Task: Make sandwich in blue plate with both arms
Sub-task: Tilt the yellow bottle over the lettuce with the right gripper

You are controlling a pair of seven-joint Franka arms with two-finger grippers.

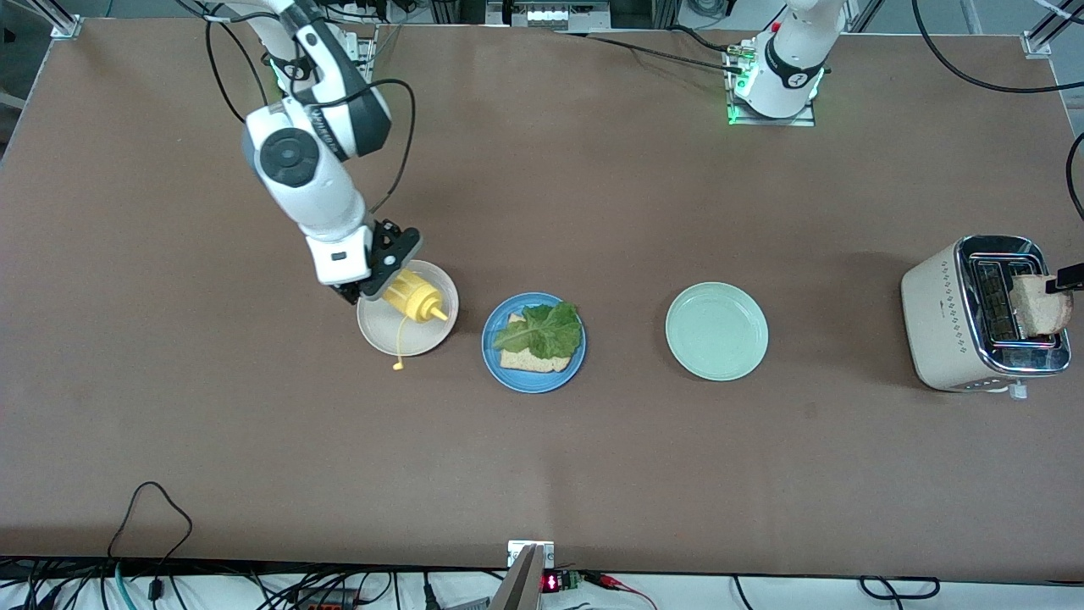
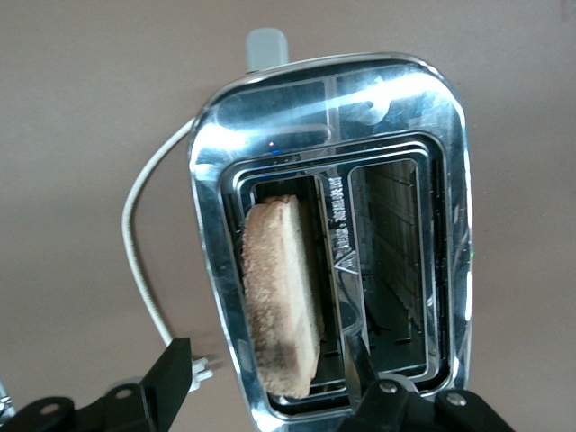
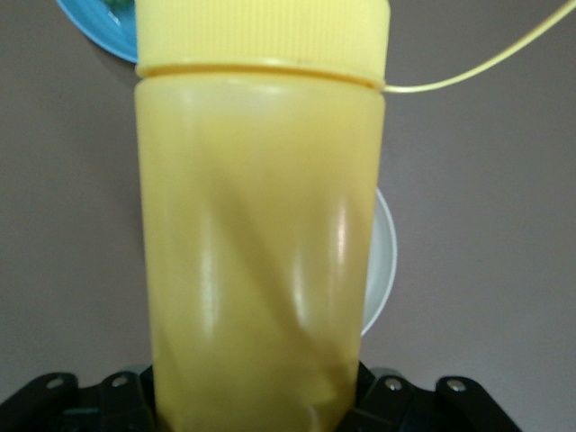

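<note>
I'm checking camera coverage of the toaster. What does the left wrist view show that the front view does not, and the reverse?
Only the left wrist view shows down into the toaster's slots: the toast slice stands in one, the other is empty, and the left gripper hangs over the slice. Only the front view shows the blue plate with toast and lettuce leaf, the pale green plate, and the right gripper shut on the yellow bottle. Both show toaster and slice.

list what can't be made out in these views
- Left end effector: front view cuts it off at the frame edge by the toaster; grip on the toast slice unclear.
- Right end effector: the yellow bottle fills the right wrist view, hiding its fingertips.
</note>
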